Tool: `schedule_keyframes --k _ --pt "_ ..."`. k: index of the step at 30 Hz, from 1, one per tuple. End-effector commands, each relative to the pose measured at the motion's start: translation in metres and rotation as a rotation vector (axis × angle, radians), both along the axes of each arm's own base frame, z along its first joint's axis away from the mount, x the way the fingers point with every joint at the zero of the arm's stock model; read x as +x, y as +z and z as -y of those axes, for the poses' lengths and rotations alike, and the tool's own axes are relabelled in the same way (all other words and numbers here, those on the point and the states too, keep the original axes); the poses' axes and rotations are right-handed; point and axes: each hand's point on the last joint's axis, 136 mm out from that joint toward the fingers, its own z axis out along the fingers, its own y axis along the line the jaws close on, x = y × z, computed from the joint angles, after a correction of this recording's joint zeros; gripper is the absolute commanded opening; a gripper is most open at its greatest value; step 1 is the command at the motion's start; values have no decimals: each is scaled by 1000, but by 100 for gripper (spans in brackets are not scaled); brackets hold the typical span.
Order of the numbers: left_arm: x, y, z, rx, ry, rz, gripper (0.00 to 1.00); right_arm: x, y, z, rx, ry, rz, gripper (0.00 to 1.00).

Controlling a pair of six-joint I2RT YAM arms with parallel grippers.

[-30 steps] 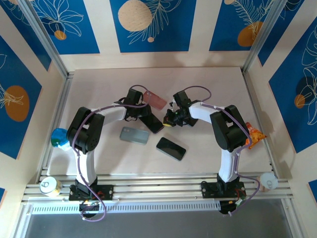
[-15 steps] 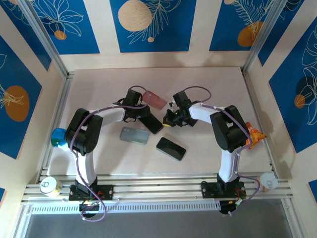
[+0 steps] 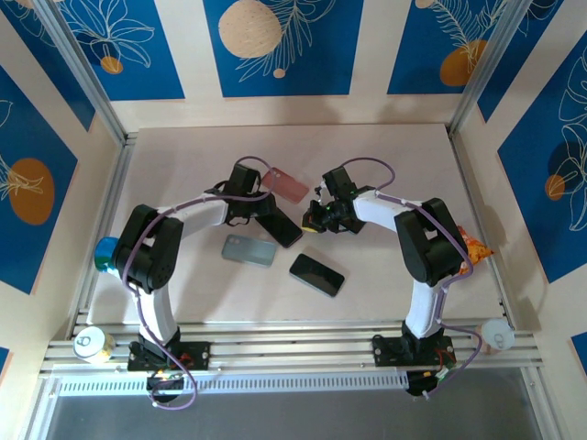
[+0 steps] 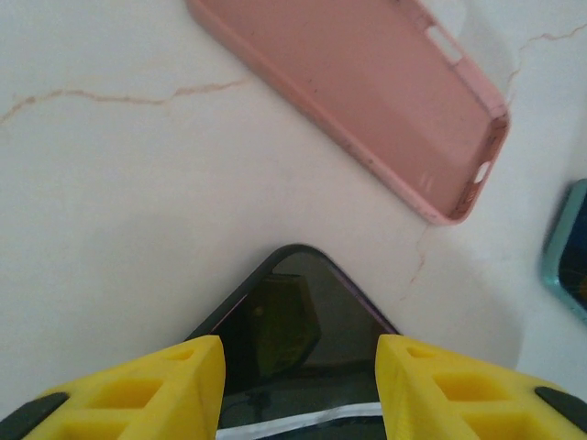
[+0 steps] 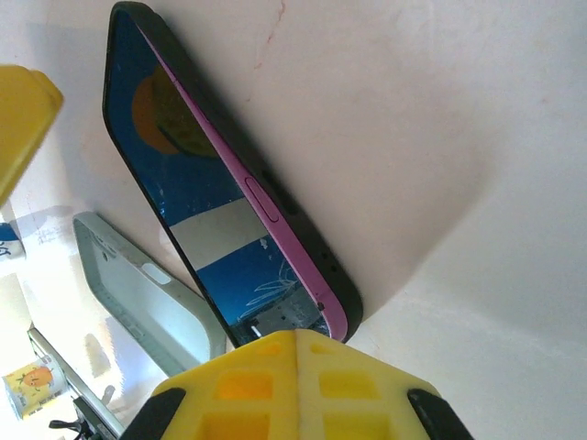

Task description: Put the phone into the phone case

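Left end effector (image 4: 298, 353): its yellow fingers stand apart, one on each long side of the phone (image 4: 293, 302), and appear clamped on it. The phone's rounded end pokes out past the tips. Right end effector (image 5: 298, 357): fingers pressed together with nothing between them, tips touching the phone's other end as if steadying it.

The phone sits mid-surface, between the two end effectors. In the right wrist view it looks tilted, with a shadow beneath. Just beyond it on the far side lies a pink case (image 4: 367, 101), hollow side up and apart from the phone. A grey-green case (image 3: 249, 249) lies on the near left and a second phone (image 3: 316, 274) on the near right, both flat on the surface (image 3: 385, 156).

As I judge it, the phone is gripped and only partly in a dark case. That one looks the likelier target, being already around the phone. Pressing the rest in is left to do.

The phone has a glossy dark screen that mirrors its surroundings, with a slim purple band and a side button. The pink case looks matte and rubbery, with a raised lip, an oblong cutout and a small round hole near one corner. The fingers are blocky, with square pockets. The surface is pale, with thin brown veins.
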Motion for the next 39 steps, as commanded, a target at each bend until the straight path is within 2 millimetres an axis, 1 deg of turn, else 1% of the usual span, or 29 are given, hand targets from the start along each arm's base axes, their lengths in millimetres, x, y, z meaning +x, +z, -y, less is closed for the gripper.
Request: schedule_keyframes --k 1,12,17,24,29,31,34,38,39 --pt "-2 -8 -7 30 3 -6 47 -6 -1 -1 26 4 -27 0" --pt "2 -22 -7 51 2 -25 47 -10 -15 -8 31 14 -67 0" --pt "-1 -31 -8 61 1 -43 47 -16 -30 -11 -3 25 -104 0" --pt "-10 -51 -7 44 -2 -85 47 -35 -59 -20 -64 65 -168 0" --pt "-17 -65 -8 44 -5 -110 46 -46 -72 -23 -120 83 -187 0" --pt "-18 -68 -8 47 -8 -118 45 -49 -77 -20 -140 81 -197 0" --pt "-18 -64 -9 51 -7 -110 45 -47 -75 -18 -141 72 -190 0" --pt "-11 -46 -10 53 -12 -68 45 -41 -67 -16 -137 61 -171 0" --pt "-10 -44 -9 57 -15 -65 45 -39 -66 -15 -134 57 -172 0"
